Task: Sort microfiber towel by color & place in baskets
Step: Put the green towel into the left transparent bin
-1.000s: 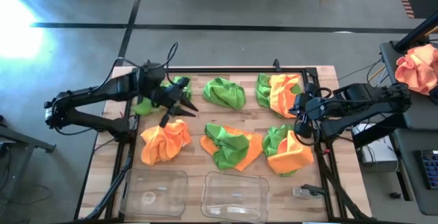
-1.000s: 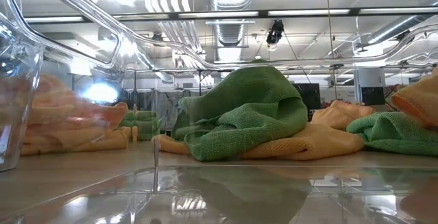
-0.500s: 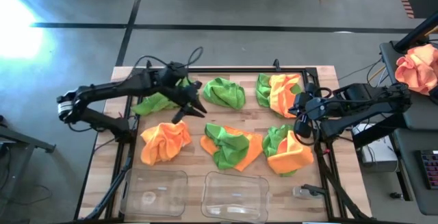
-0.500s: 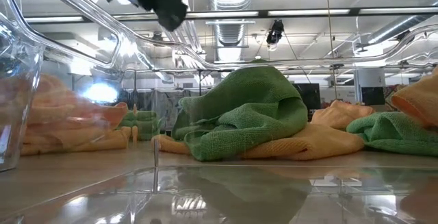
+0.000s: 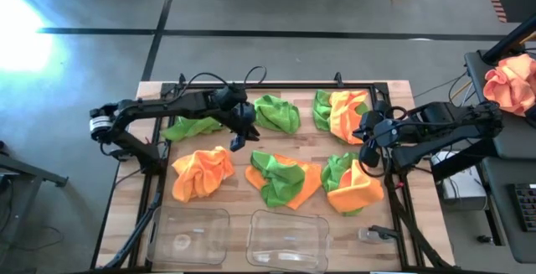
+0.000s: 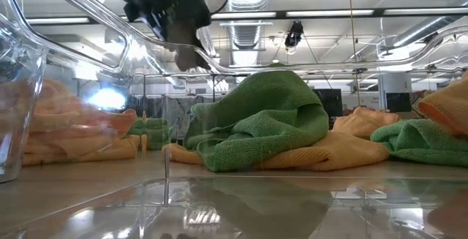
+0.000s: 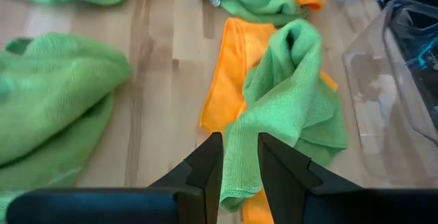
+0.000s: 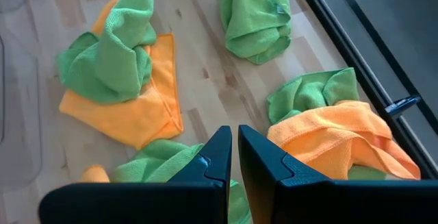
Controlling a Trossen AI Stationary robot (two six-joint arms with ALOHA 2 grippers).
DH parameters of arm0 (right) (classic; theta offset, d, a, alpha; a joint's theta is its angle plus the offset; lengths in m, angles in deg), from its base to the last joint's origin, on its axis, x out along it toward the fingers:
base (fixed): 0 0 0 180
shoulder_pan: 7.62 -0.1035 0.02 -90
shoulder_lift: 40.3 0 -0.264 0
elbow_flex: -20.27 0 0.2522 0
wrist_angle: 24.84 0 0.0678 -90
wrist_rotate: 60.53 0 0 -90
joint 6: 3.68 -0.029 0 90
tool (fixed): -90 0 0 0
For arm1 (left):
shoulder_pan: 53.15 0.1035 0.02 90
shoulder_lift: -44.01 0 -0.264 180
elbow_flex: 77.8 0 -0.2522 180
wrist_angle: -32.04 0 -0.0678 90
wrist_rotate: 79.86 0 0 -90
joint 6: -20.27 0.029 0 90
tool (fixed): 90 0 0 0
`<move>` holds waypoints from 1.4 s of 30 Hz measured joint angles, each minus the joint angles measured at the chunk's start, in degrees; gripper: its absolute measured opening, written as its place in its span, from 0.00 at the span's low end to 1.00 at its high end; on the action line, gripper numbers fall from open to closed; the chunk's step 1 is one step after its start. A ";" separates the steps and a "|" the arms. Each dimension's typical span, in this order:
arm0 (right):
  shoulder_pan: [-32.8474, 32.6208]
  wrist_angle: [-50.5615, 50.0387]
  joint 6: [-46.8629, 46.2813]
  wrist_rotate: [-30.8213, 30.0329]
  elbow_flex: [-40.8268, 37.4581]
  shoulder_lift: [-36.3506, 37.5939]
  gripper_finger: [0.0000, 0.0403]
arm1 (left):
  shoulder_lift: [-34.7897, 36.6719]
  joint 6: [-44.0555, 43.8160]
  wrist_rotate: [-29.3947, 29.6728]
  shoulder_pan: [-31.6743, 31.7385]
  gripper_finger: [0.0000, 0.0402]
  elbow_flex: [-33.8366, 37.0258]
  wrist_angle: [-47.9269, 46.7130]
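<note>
Two clear plastic rectangular baskets (image 5: pixel 190 233) (image 5: pixel 287 238) at near table edge, both w/o cloths. Fuzzy lime-green & orange microfiber towels (image 5: pixel 283 178) lie in heaps on wooden table (image 5: pixel 314 142). Left gripper (image 5: pixel 240 137) hovers above them, fingers slightly apart, holding nothing. Right gripper (image 5: pixel 368 152) pressed together, empty.

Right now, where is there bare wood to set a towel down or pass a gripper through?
Both clear bins are empty. Bare wood shows in the front right corner beside the right-hand bin, and in a thin strip between the bins and the front towels. The middle is crowded: the green-and-orange heap sits close to the orange towel.
</note>
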 joint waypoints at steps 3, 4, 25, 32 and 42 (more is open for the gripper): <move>0.00 -0.02 0.03 -0.77 0.00 0.00 0.06 | -0.54 -1.90 0.00 0.00 0.20 0.00 0.55; 0.00 -0.04 0.07 -0.78 0.00 0.00 0.06 | -0.62 -2.47 -0.02 0.00 0.20 -0.07 0.45; 0.00 -0.24 0.81 -2.10 0.00 -0.04 0.06 | -8.31 -8.54 -0.43 -5.37 0.36 -6.36 0.42; 0.00 -0.41 1.18 -2.09 0.00 -0.07 0.06 | -16.22 -8.01 -0.44 -9.43 0.36 -13.00 -0.97; 0.00 -0.48 1.31 -1.94 0.00 -0.07 0.06 | -22.69 -4.45 -0.47 -10.75 0.36 -21.60 -9.84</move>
